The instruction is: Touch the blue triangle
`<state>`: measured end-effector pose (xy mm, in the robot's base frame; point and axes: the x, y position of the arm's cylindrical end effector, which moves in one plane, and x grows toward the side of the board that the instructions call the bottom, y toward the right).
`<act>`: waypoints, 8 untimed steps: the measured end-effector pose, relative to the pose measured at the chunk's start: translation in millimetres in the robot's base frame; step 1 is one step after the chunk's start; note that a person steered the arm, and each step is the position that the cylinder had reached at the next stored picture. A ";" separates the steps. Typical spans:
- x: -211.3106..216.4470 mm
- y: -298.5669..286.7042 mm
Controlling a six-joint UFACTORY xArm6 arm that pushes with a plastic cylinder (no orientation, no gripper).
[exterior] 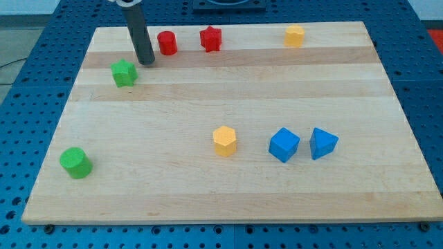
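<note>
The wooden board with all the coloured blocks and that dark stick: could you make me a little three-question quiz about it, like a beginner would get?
1. True or false: my tip is touching the blue triangle.
2. Which block lies nearest my tip? A) green star B) yellow hexagon C) blue cube
3. Fill in: the blue triangle sits just to the view's ____ of the blue cube.

Key
1. False: my tip is near the board's top-left corner, between the green star and the red cylinder, far from the blue triangle.
2. A
3. right
</note>
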<state>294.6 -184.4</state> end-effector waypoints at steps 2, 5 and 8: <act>84.0 -61.8; 5.9 -63.0; 113.7 2.8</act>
